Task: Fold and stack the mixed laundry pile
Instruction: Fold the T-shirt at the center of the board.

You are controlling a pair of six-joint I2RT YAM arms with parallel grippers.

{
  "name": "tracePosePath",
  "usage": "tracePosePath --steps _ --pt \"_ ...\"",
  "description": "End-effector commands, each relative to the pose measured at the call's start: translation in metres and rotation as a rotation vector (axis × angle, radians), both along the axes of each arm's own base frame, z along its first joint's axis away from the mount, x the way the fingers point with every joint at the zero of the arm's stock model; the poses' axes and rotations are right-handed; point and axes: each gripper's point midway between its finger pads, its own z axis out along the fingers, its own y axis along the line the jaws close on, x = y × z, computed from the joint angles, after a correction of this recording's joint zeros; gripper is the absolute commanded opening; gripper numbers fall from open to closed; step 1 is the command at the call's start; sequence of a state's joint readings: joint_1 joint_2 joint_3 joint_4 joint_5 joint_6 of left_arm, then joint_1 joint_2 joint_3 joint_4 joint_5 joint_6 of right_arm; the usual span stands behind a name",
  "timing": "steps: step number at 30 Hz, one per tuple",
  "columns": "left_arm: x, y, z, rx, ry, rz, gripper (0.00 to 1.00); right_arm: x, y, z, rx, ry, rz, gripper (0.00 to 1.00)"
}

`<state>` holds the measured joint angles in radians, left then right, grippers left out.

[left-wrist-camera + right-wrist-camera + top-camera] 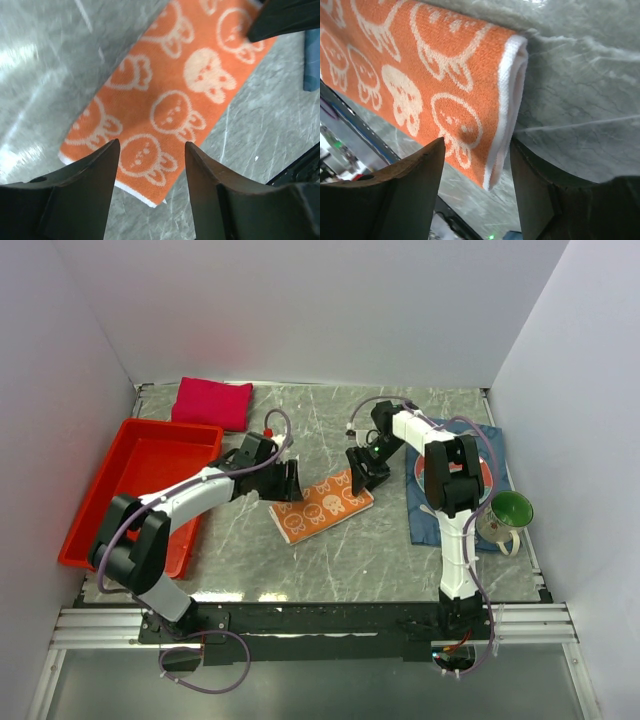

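The orange cloth (322,506) lies folded flat in the middle of the table (330,575). Its white edge is doubled over, so this fold looks done. The left gripper (290,483) hangs just over one end and the right gripper (360,472) over the other. Both have their fingers apart with nothing in them, and the cloth rests on the table by itself. I think they sit at the two ends because that is where you hold a cloth to fold it. The pink shirt (212,402) sits folded at the back, well apart. The orange cloth may need to go on top of it. A red tray (150,470) is left and a blue mat (425,522) is right.
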<state>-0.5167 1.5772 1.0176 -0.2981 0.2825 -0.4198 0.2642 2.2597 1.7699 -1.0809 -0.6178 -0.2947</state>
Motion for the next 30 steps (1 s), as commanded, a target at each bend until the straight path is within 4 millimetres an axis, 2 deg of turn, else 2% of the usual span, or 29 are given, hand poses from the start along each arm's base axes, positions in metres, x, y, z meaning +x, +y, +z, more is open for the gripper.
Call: tracePosePath --steps 1,4,5,7,8,11,13,16,18,20,22,23,25,30 --pt "-0.004 0.003 -0.011 -0.022 0.062 0.074 0.59 0.011 0.002 -0.01 -0.048 -0.014 -0.05 0.62" --pt "-0.006 0.004 -0.019 -0.033 0.08 0.101 0.54 0.004 0.008 -0.012 -0.045 0.006 -0.04 0.54" --pt "-0.006 0.005 -0.022 -0.032 0.084 0.107 0.53 0.002 0.01 -0.012 -0.044 0.008 -0.035 0.43" --pt "-0.006 0.007 -0.026 -0.027 0.094 0.128 0.51 0.0 0.014 -0.012 -0.043 0.009 -0.034 0.28" --pt "-0.006 0.007 -0.026 -0.024 0.093 0.131 0.5 0.001 0.014 -0.011 -0.047 0.002 -0.034 0.15" --pt "0.0 0.014 -0.014 -0.026 0.048 0.172 0.5 0.02 0.005 -0.003 -0.098 -0.092 -0.036 0.0" --pt "0.006 0.023 0.0 -0.037 0.011 0.203 0.51 0.04 -0.001 0.009 -0.122 -0.19 -0.024 0.0" --pt "0.014 0.038 0.017 -0.073 -0.045 0.25 0.51 0.071 -0.013 0.038 -0.182 -0.377 0.008 0.0" --pt "0.012 0.044 0.021 -0.112 -0.045 0.272 0.51 0.086 -0.021 0.059 -0.222 -0.486 0.031 0.0" --pt "0.012 0.051 0.018 -0.157 -0.021 0.293 0.51 0.092 -0.021 0.077 -0.235 -0.553 0.052 0.0" --pt "0.01 0.053 0.013 -0.172 -0.007 0.302 0.5 0.091 -0.014 0.091 -0.243 -0.611 0.097 0.0" --pt "0.009 0.051 0.013 -0.187 0.002 0.299 0.5 0.088 -0.01 0.091 -0.244 -0.625 0.124 0.0" --pt "0.009 0.048 0.01 -0.205 0.014 0.3 0.49 0.077 0.006 0.103 -0.236 -0.668 0.17 0.0" --pt "0.009 0.045 -0.009 -0.203 0.068 0.311 0.45 0.047 0.039 0.108 -0.213 -0.705 0.27 0.0"
